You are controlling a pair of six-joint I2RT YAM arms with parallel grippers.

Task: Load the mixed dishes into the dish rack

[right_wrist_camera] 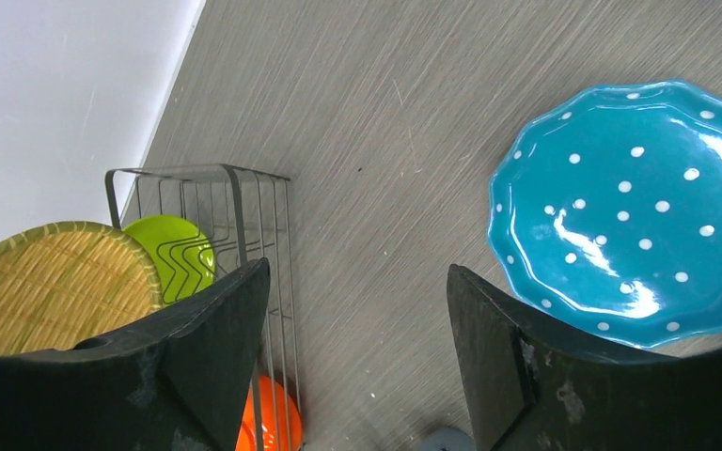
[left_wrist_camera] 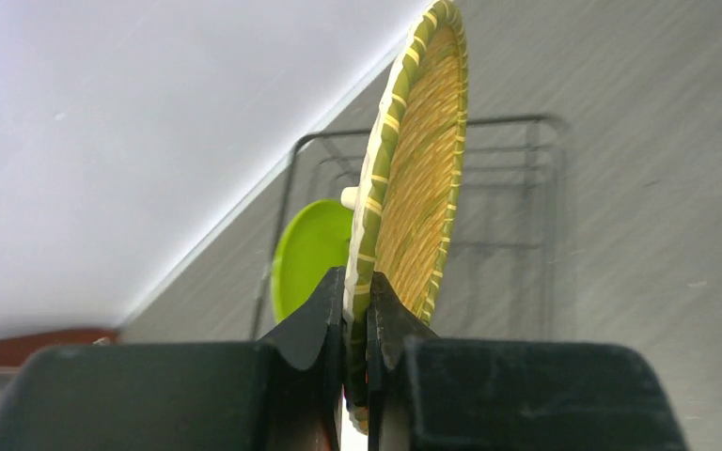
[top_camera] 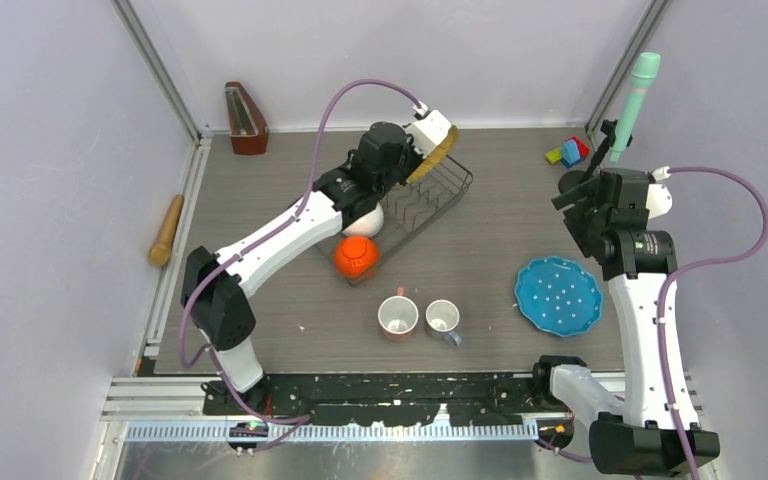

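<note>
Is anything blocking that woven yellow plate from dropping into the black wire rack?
Nothing visible does. The left pincer holds the woven yellow plate over the black wire rack; a lime-green plate stands in it, to one side.

No legible text, label, brand or number found; small marking (top_camera: 645, 241) on right arm (top_camera: 636, 300) too small to be read

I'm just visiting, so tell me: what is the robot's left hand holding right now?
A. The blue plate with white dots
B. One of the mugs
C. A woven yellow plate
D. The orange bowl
C: the left hand is shut on the rim of the woven yellow plate, holding it on edge at the dish rack.
</note>
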